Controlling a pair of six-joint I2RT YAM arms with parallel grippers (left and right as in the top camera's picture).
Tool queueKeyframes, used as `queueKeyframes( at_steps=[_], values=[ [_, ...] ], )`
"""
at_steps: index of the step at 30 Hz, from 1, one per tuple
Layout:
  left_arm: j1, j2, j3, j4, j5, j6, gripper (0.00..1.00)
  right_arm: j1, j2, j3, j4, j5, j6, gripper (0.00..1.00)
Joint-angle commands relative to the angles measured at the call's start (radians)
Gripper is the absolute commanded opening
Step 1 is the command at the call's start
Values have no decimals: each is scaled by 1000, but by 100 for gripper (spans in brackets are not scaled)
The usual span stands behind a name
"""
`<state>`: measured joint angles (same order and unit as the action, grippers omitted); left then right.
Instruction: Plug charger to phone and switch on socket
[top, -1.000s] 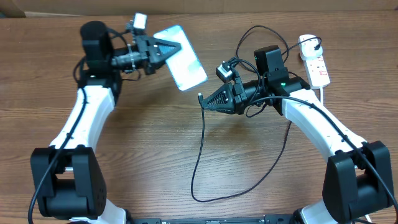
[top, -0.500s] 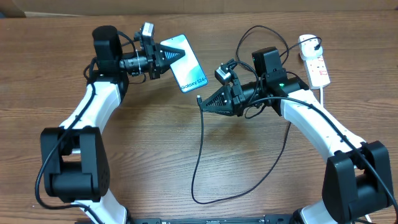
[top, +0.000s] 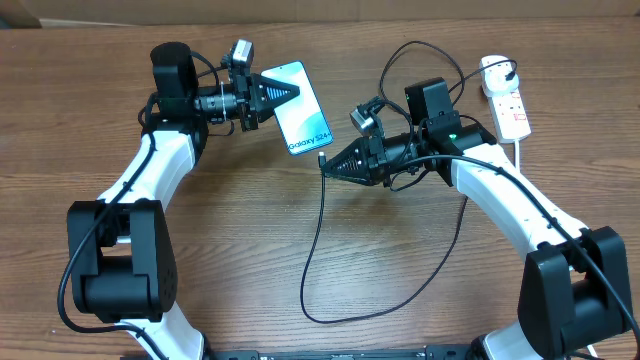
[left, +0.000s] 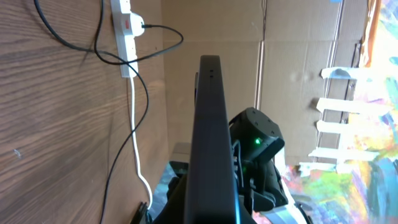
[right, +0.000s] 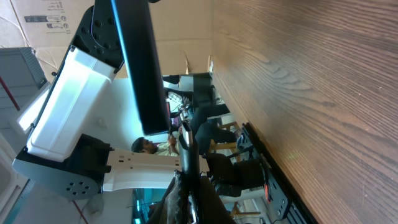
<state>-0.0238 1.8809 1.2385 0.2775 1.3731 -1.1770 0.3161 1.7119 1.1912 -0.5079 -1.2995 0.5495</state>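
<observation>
My left gripper (top: 282, 92) is shut on the phone (top: 305, 115), holding it above the table with its blue-white screen up and its lower end toward the right arm. In the left wrist view the phone (left: 211, 130) shows edge-on, running up from the jaws. My right gripper (top: 330, 167) is shut on the charger's connector tip (top: 320, 158), which points at the phone's lower end, very close to it. In the right wrist view the tip (right: 186, 140) sits just below the phone's edge (right: 140, 68). The black cable (top: 318, 250) loops down over the table. The socket (top: 507, 100) lies far right.
The socket's thick white cord (top: 521, 150) runs toward the front along the right arm. The charger's black plug (top: 497, 72) sits in the strip's rounded end. The strip and cord also show in the left wrist view (left: 127, 43).
The left gripper turned the phone and brought it down toward the right arm. The right gripper kept the connector tip close to the phone's lower end; the cable loop swung left.
</observation>
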Motion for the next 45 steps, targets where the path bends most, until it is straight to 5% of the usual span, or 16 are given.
queueKeyframes(
  at_steps=[1,45],
  values=[
    [6,-3,34,9,50,-5,4,11,-30,9,5,-34,-6,4],
    [23,-3,34,-125,41,93,4,56,-30,9,13,19,5,4]
  ],
)
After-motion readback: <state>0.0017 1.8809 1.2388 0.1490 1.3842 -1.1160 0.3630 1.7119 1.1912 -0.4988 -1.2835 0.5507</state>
